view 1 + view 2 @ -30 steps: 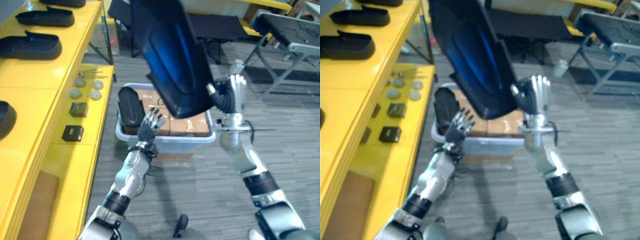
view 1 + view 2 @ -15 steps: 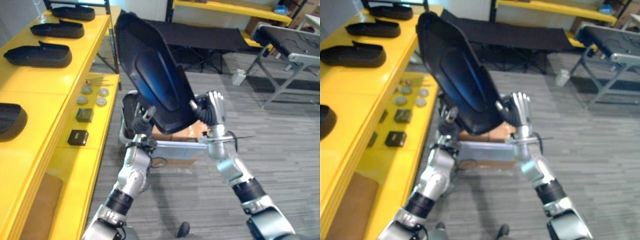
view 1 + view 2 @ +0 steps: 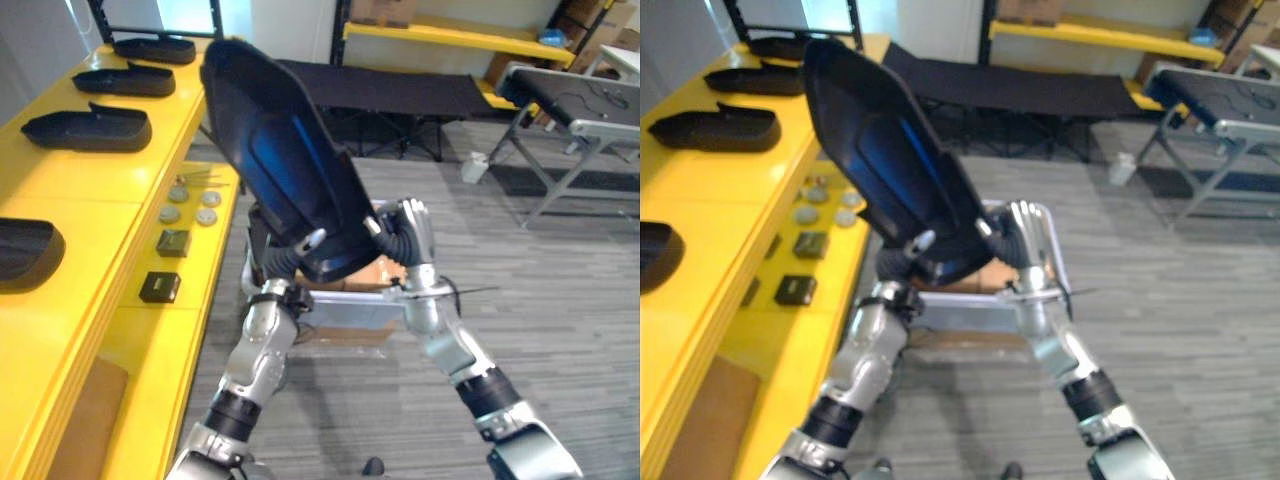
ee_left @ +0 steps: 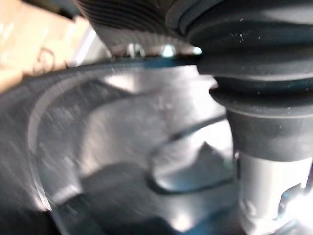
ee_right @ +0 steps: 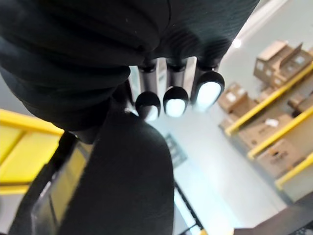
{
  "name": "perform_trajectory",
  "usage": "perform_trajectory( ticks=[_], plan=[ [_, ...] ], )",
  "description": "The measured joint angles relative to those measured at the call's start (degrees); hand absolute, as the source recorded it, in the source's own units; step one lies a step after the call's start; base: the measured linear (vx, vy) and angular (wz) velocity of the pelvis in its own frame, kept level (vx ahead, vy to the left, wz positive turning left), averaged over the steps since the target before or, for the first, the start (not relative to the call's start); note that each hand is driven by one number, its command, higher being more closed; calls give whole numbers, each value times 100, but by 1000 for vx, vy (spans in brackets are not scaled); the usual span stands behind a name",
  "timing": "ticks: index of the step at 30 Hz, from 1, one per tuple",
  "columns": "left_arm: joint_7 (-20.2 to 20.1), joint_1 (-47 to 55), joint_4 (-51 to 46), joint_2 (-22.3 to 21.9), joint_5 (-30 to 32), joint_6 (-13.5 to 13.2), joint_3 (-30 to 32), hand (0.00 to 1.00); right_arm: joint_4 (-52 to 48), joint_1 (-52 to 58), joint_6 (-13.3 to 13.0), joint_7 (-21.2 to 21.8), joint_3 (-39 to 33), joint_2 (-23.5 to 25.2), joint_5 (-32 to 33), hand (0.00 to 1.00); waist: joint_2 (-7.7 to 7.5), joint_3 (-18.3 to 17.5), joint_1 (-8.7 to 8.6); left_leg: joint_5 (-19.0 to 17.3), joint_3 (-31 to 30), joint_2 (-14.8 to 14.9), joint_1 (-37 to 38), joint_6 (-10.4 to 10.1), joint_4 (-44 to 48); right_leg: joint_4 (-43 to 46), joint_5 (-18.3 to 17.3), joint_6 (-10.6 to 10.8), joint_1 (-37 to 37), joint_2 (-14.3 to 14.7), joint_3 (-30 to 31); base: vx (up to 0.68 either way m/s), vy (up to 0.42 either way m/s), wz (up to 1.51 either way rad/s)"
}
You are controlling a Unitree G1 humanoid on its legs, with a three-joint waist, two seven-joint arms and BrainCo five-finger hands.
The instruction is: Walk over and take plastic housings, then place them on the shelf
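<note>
Against right robot hand (image 3: 416,226), plastic housing (image 3: 285,160)

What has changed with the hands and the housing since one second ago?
The left hand, open and clear of the plastic housing a second ago, has come up to its lower edge. The right hand stays at the housing's right edge, fingers closed on it. The other housings lie on the shelf as before.
</note>
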Motion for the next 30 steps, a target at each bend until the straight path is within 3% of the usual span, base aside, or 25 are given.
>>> perform_trajectory(
  ticks=[4,13,14,18,23,27,30],
  plan=[
    [116,165,3,30,25,58,4,100,-351,8,-415,98,258,-2,77,100,-5,-6,-40,0,0,-3,2,0,3,0,0,0,-2,-5,3,0,0,0],
    [169,416,265,48,-184,-15,-179,100,-413,480,-480,302,425,59,585,100,68,-208,-109,0,18,-11,-1,0,-36,-1,-10,-11,-52,-11,13,1,3,-1],
    [108,445,302,48,-256,-15,-215,100,-437,597,-540,301,424,60,668,0,100,-228,-128,0,23,-10,-1,0,-41,-2,-10,-11,-60,-10,18,2,9,-3],
    [-197,497,355,50,-488,-79,-232,100,-692,967,-922,300,428,53,743,0,147,-257,-155,0,43,-6,2,-1,-46,-2,-13,-14,-76,-7,32,-3,3,-2],
    [-153,497,336,105,-478,-420,-126,100,-794,1421,-1411,300,602,36,1157,0,150,-278,-155,0,63,-5,19,-1,-45,-1,-42,-59,-75,-8,41,0,0,-1],
    [329,503,117,105,-280,-681,116,100,-817,1656,-1531,308,893,28,1429,0,144,-288,-162,4,137,-3,109,-6,-96,-1,-48,-66,-64,-8,103,0,3,-8],
    [727,501,-346,-8,309,-919,262,100,-1113,1763,-1550,749,935,110,1813,0,129,-298,-169,15,141,-4,156,-12,-144,-1,-33,-43,-37,-6,103,1,3,-2]
  ],
)
